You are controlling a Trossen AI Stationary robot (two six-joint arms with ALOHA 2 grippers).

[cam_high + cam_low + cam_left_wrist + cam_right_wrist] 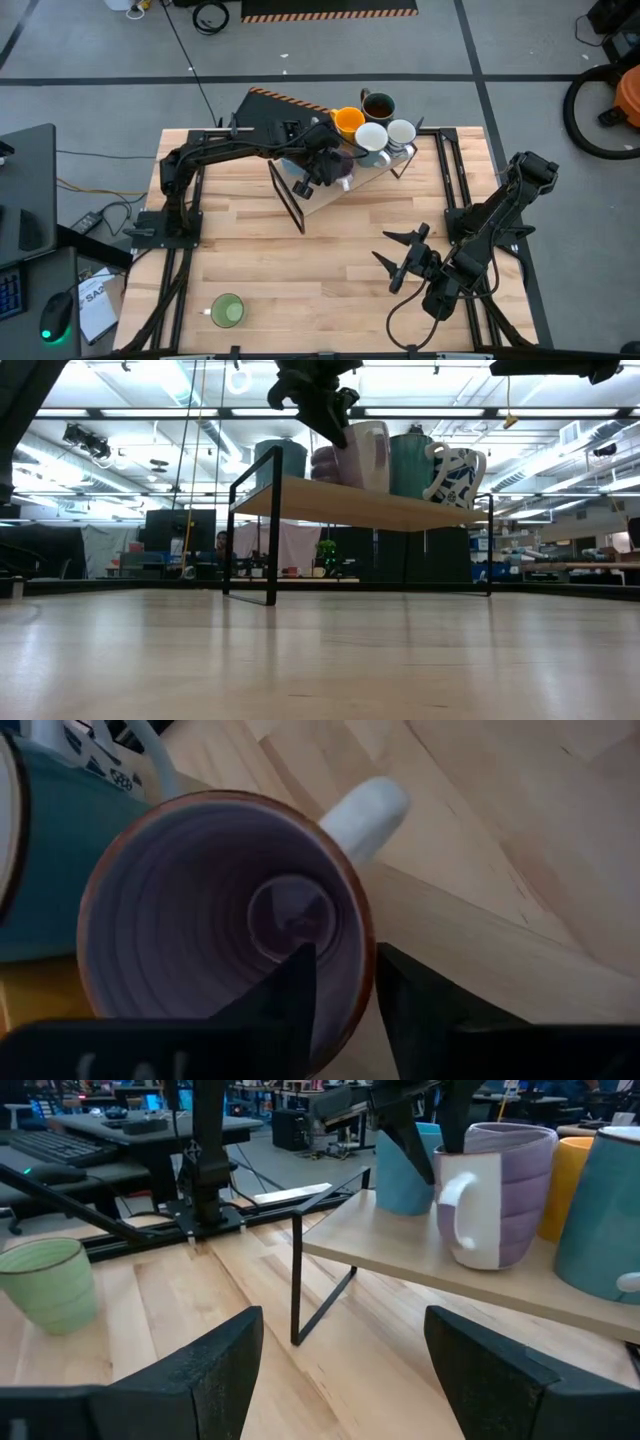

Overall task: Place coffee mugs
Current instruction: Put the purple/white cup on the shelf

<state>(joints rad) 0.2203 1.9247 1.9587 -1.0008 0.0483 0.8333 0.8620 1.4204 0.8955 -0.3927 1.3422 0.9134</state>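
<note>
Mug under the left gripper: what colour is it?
Purple mug with white handle; clearest in the right wrist view.

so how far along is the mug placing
Several mugs already stand on the raised shelf, among them an orange one. In hand: the left end effector straddles the rim of the purple mug, which sits on the shelf. Left: the green mug on the table; the right end effector waits open.

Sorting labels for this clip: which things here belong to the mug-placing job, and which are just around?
Job:
purple mug on the shelf, left gripper at its rim
green mug
orange mug

Lying about:
vacuum
keyboard
</note>
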